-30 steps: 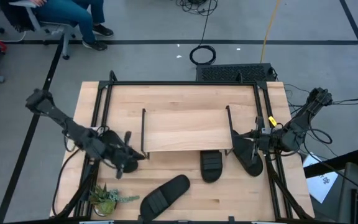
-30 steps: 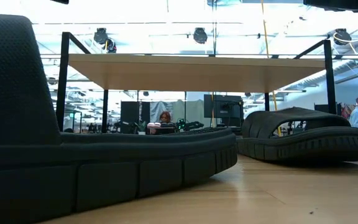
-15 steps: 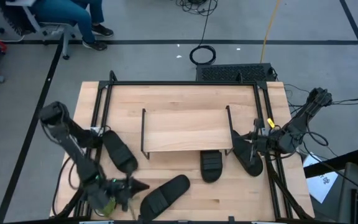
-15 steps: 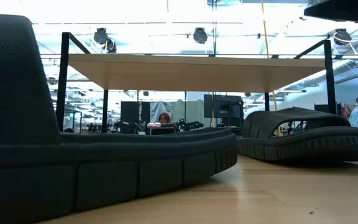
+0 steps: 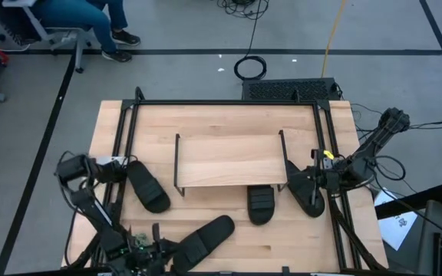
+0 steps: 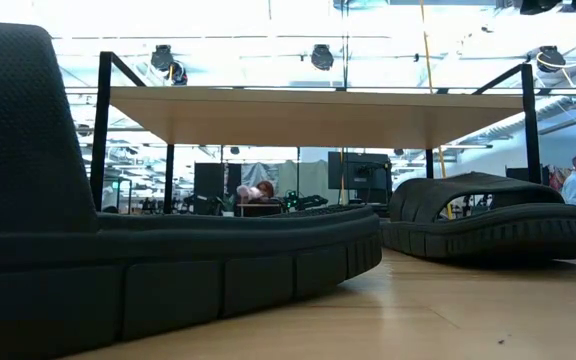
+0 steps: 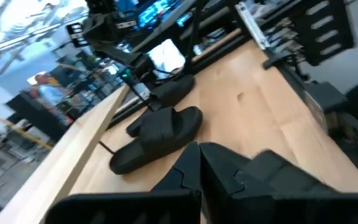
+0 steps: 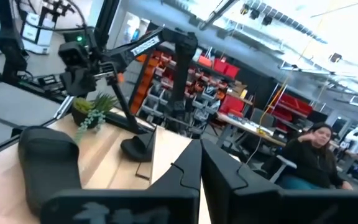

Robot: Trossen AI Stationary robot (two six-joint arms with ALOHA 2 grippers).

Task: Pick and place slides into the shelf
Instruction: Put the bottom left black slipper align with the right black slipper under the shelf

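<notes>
Both grippers are fully closed and empty. We should open the left gripper [image 5: 153, 249] before approaching the slide [image 5: 203, 239] lying just beside its jaws, then carry it to the shelf [image 5: 229, 160].

Matte black slides [image 5: 147, 186] (ribbed straps), light wood shelf [image 5: 229, 159].

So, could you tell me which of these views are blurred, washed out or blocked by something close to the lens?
Low view: a slide right at the lens fills the near left, and the bright ceiling above the shelf is washed out. Left wrist view: streaked with motion blur, though another slide stays readable. Right wrist view: mild blur. High view: evenly lit and sharp.
</notes>
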